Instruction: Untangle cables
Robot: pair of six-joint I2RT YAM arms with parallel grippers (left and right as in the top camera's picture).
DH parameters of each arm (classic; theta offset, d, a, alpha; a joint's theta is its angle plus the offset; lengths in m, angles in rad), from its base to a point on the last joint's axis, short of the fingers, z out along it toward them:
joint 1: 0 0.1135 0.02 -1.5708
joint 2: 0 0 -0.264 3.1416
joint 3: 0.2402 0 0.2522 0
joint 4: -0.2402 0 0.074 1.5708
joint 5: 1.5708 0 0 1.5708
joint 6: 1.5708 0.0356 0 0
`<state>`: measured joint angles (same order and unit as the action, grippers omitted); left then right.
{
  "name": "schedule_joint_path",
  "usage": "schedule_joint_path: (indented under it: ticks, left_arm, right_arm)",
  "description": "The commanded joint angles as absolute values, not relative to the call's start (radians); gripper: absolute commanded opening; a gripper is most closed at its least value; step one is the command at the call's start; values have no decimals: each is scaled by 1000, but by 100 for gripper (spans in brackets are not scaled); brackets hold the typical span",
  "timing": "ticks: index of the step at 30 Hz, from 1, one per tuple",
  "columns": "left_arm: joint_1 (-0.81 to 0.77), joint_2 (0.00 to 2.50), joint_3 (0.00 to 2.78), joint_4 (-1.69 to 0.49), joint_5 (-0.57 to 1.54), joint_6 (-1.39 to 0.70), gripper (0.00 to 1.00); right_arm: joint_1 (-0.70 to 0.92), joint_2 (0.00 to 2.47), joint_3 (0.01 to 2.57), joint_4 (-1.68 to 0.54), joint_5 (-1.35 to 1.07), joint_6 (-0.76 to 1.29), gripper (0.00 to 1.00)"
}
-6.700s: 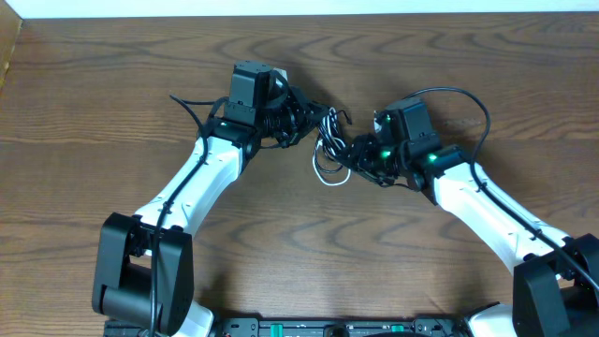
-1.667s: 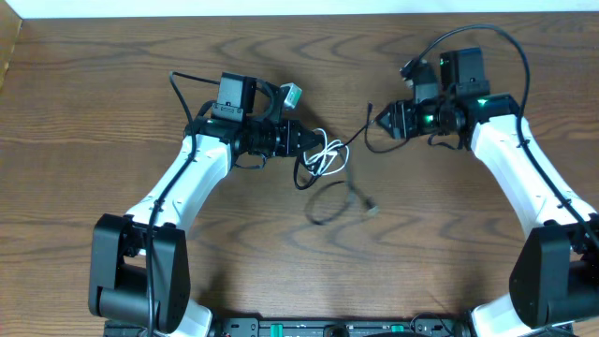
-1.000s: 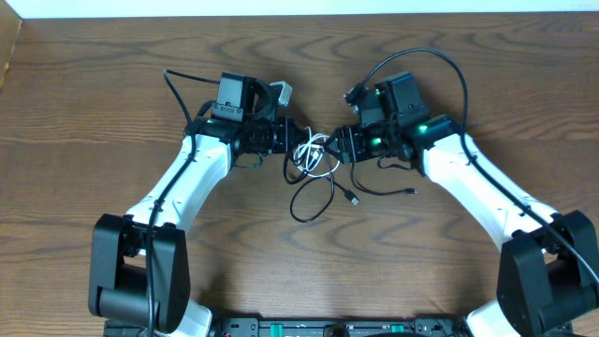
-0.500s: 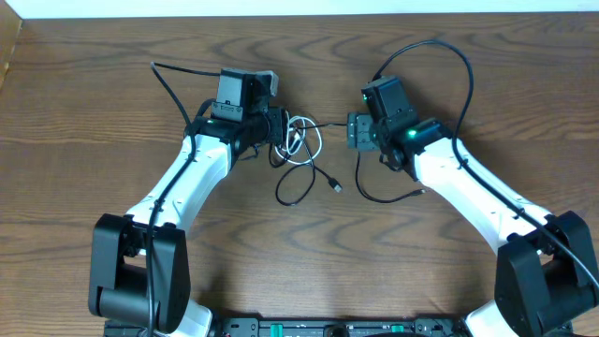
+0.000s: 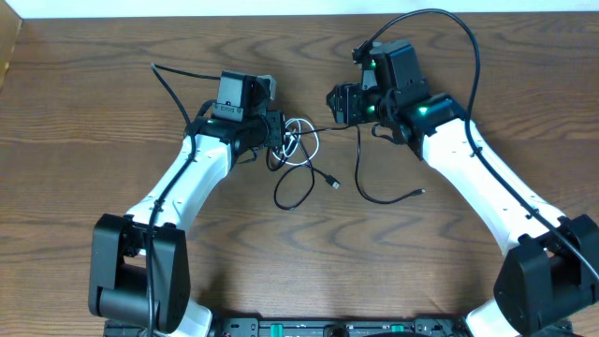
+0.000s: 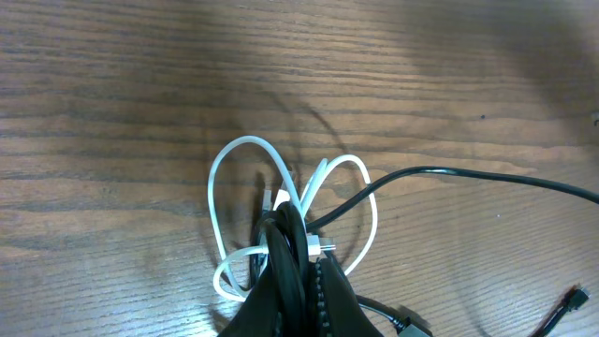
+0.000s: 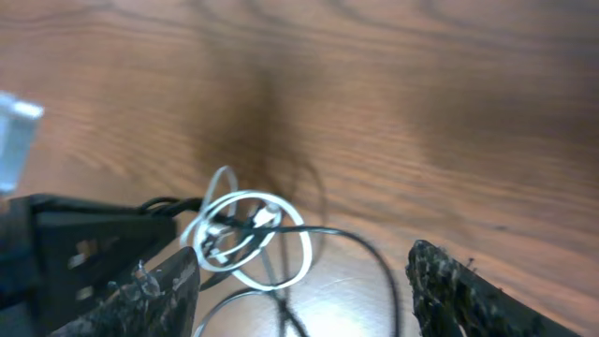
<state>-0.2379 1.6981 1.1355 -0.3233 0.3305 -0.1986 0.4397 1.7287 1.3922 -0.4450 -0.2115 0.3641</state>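
The left claw (image 6: 292,234) is squeezing shut on the thin white cable (image 6: 223,167) to hold its loops steady. The right claw (image 7: 299,270) is gaping wide, holding nothing, so the thin black cable (image 6: 468,175) is lying loose on the brown wooden table (image 5: 94,94).

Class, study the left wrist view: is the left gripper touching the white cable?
Touching. The left wrist view shows the left gripper shut on the white cable, pinching its loops together with the black cable.
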Motion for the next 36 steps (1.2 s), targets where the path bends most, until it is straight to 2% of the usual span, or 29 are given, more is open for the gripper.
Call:
schedule_joint_path:
  ticks: [1,5,8,9,13,16,27,36]
  left_arm:
    - [-237,1682,1133,-326,320,-200,7]
    - [-237,1682,1134,-320,320,-199,8]
    - [-237,1682,1133,-320,320,-199,8]
    - [-237,1682,1133,-320,320,-199,8]
    - [-237,1682,1134,-316,319,-208,8]
    - [-236,1682,1133,-314,270,-300,8]
    - [-236,1682,1133,-325,242,-339,8]
    - [-236,1682,1133,-332,242,-373,8]
  right_arm:
    - [467,1763,1399,-445,-299,392,65]
    - [495,1811,1399,-432,-299,392,59]
    - [518,1856,1399,-411,-299,393,41]
    - [528,1873,1399,-403,-299,393,38]
    - [562,1936,1399,-365,-326,392,34]
    - [578,1976,1399,-330,-356,395,28]
    - [585,2048,1399,-208,-401,432,29]
    - [617,2048,1399,-197,-410,433,28]
